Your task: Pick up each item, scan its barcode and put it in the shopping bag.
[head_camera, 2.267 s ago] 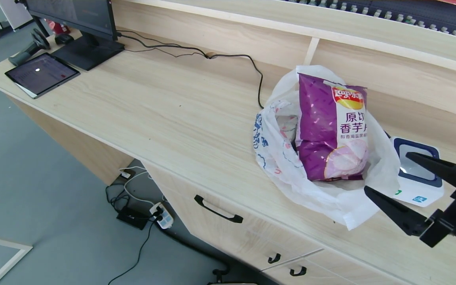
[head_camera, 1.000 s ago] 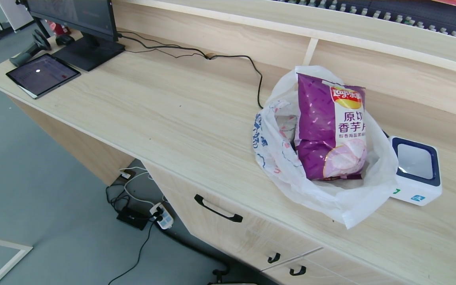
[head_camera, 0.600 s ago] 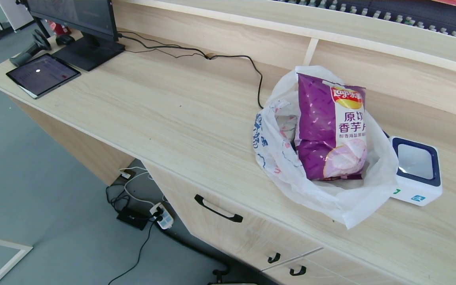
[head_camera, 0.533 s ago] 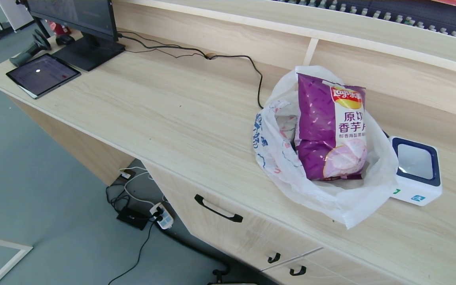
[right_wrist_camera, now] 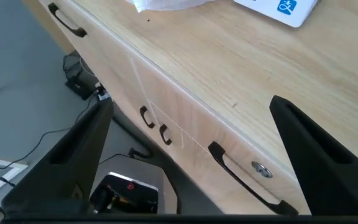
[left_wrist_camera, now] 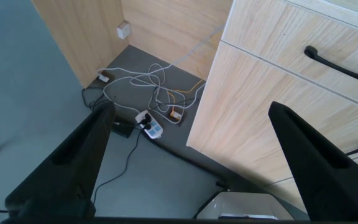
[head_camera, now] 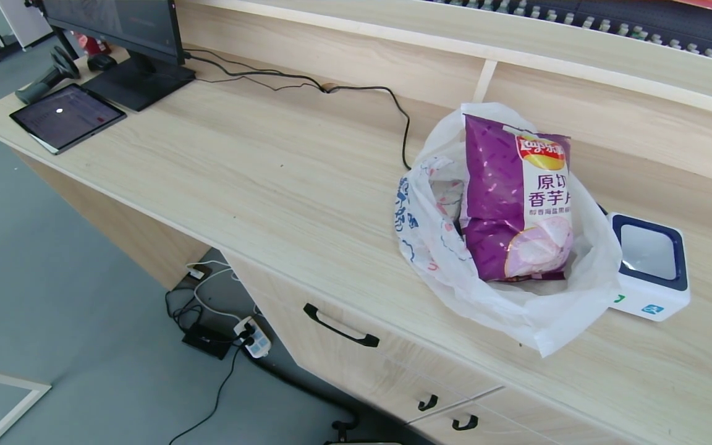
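Note:
A white plastic shopping bag (head_camera: 449, 259) lies open on the wooden counter (head_camera: 257, 179), right of centre. A purple bag of crisps (head_camera: 517, 198) stands inside it, its top sticking out. Right beside the bag sits the white and blue barcode scanner box (head_camera: 649, 266), whose corner (right_wrist_camera: 284, 9) also shows in the right wrist view. My left gripper (left_wrist_camera: 191, 107) hangs open and empty below the counter, in front of the drawers. My right gripper (right_wrist_camera: 190, 102) is open and empty too, low beside the counter's front edge.
A monitor (head_camera: 115, 25), a tablet (head_camera: 67, 116) and a hand-held scanner (head_camera: 47, 77) stand at the counter's far left. A black cable (head_camera: 393, 111) runs along the back. Drawer handles (head_camera: 340, 327) stick out below; a power strip (head_camera: 251, 337) and cords lie on the floor.
My right gripper, open near the scanner box 2.3 s ago, has drawn back out of the head view. Over the last second nothing on the counter has moved.

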Controlling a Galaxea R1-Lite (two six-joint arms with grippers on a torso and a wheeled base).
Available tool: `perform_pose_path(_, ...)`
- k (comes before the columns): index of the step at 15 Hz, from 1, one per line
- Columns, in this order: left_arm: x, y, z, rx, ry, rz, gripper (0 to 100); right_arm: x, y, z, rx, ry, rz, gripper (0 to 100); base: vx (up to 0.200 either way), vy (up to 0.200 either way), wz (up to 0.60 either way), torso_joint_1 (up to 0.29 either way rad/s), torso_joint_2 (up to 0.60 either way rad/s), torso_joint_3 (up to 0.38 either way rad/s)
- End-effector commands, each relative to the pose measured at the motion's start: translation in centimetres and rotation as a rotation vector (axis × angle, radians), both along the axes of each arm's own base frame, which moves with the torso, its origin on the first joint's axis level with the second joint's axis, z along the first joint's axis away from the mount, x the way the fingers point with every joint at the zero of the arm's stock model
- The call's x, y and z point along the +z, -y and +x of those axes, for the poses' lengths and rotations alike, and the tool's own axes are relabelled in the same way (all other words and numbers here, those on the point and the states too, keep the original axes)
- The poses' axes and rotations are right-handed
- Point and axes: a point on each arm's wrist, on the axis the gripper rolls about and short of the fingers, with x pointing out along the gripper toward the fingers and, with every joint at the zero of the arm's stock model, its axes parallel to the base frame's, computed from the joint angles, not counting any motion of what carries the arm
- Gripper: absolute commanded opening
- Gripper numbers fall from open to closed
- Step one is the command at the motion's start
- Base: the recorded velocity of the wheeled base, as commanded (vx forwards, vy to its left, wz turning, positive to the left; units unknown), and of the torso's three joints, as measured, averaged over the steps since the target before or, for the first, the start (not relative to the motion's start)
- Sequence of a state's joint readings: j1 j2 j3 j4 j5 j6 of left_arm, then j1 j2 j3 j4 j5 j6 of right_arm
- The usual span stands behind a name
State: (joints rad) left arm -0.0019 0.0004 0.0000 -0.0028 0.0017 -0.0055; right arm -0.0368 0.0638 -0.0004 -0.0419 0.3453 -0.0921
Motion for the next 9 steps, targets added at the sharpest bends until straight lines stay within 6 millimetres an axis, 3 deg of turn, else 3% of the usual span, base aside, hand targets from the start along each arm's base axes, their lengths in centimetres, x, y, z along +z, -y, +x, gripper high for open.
perform_pose_path(1, 0.0, 0.0, 0.0, 0.0, 0.001, -0.001, 100, -0.14, 0.11, -0.51, -0.002, 0.064, 0.0, 100, 0.0, 0.0, 0.0, 0.0, 0.0, 0.0)
perform_pose_path(4, 0.0, 0.0, 0.0, 0.0, 0.001, 0.001, 100, -0.3, 0.64, -0.4, -0.238, 0.051, -0.029, 100, 0.0, 0.0, 0.0, 0.0, 0.0, 0.0)
perform_pose_path(9, 0.0, 0.0, 0.0, 0.0, 0.001, 0.001, 100, -0.55, 0.71, -0.39, -0.268, 0.005, 0.087, 100, 0.0, 0.0, 0.0, 0.0, 0.0, 0.0)
